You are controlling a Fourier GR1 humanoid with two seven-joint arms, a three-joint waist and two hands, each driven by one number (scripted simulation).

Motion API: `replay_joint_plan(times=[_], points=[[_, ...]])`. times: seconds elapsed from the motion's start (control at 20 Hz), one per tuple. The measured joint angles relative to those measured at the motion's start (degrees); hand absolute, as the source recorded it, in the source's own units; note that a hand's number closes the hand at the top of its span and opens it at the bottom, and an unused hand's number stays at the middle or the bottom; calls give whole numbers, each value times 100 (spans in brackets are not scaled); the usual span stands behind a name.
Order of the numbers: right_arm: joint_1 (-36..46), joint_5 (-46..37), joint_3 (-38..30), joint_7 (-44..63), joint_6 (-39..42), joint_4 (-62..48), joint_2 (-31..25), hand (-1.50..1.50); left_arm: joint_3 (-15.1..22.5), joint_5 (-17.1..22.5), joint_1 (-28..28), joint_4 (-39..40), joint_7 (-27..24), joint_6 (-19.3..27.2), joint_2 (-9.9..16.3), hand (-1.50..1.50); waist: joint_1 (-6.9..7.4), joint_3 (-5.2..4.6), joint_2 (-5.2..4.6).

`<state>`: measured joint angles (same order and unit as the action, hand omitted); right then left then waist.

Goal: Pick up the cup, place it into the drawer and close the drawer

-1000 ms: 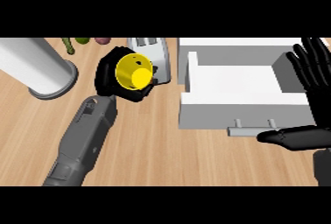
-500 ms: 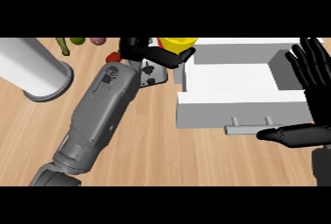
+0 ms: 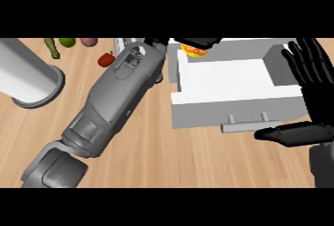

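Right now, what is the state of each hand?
Left hand: shut on the yellow cup, above the open drawer.
Right hand: open, holding nothing, resting at the right edge.

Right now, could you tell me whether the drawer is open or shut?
Open. The drawer is pulled out, its white inside showing, handle toward the robot. The left hand holds the yellow cup over its far end.

single head view, steeply down, close over counter (image 3: 150, 150) and drawer (image 3: 228, 84)
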<state>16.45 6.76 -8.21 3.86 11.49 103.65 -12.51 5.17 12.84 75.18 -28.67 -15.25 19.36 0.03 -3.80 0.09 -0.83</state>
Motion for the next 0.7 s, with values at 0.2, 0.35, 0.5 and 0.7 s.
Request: replay_joint_plan(times=[0.2, 0.35, 0.5, 0.7], points=[[235, 3, 34, 34, -6, -103, 1, -150, 358, 162, 213, 587, 127, 3, -2, 150, -146, 1, -45], [343, 17, 89, 32, 28, -144, 14, -150, 684, 234, 218, 897, 255, -172, -2, 150, -302, 4, -86], [394, 77, 119, 13, 98, -149, 15, -150, 975, 272, 115, 1111, 270, -310, -2, 150, -454, 6, -124], [551, 115, 189, 85, 130, -162, 29, -150, 1284, 386, 69, 1188, 305, -411, -3, -150, -600, 4, -152]])
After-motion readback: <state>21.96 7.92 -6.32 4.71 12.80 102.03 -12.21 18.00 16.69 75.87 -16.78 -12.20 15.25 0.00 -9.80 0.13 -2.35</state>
